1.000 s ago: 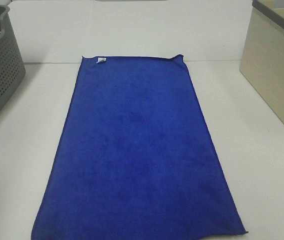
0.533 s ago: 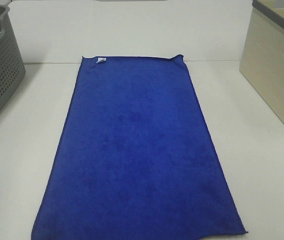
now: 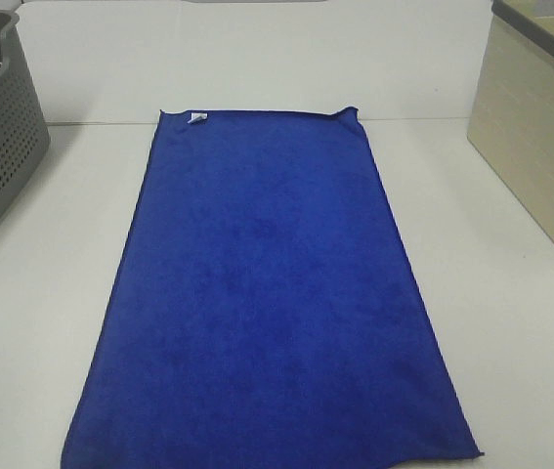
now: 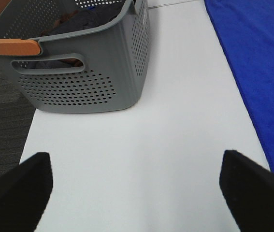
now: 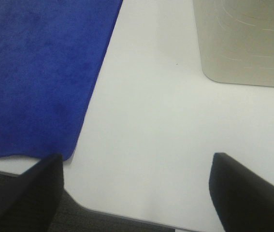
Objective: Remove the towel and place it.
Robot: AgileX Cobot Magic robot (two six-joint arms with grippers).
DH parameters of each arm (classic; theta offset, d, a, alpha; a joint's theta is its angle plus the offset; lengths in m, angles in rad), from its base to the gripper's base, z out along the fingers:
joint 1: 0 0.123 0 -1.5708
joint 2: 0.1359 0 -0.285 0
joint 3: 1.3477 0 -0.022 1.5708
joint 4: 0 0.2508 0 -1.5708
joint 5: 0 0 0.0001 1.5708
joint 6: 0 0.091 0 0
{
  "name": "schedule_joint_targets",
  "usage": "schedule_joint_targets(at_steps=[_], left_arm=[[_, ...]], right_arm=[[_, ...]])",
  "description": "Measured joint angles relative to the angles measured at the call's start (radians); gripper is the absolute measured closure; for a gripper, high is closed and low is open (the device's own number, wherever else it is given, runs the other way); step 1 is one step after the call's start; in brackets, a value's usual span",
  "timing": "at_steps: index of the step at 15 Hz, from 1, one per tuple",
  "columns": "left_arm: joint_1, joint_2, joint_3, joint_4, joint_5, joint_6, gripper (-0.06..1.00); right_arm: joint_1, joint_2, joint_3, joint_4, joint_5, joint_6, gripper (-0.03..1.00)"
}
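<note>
We see the large royal-blue fuzzy microfibre towel (image 3: 272, 293) lying flat down the middle of the white surface (image 3: 511, 342), long axis running near to far, small white tag (image 3: 197, 118) at its far left corner. Nothing holds it.

Left hand (image 4: 137, 186): jaws wide apart, empty, over bare surface between the grey perforated plastic basket (image 4: 86, 72) and the towel's left edge. Right hand (image 5: 136, 186): jaws wide apart, empty, just off the towel's near right corner, close to the surface's near edge. Neither hand shows in the high view.

Risks as we judge them:
- Cloth lies flat with no raised fold, so fingers may slide over the pile and close on nothing, or jam into the surface if we come down too hard.
- If we pinch one corner only, the long cloth drags, could snag a basket or trail over the near edge.
- Uneven two-hand lift means bunching, and a messy placement.
- The grey basket already seems to hold dark items; the towel is longer than either basket, so it may drape over the rim.
- Target is not obvious from the task; picking the wrong basket is possible.

Counts: one towel, one tag, two baskets (one grey far left, one beige smooth-walled basket (image 3: 540, 127) far right), two hands.
</note>
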Motion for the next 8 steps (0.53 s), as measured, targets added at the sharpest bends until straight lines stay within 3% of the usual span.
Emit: schedule_joint_targets(at_steps=[8], left_arm=[[0.0, -0.002, 0.006, -0.003, -0.013, -0.005, 0.06]], right_arm=[[0.0, 0.0, 0.0, 0.0, -0.009, 0.0, 0.17]])
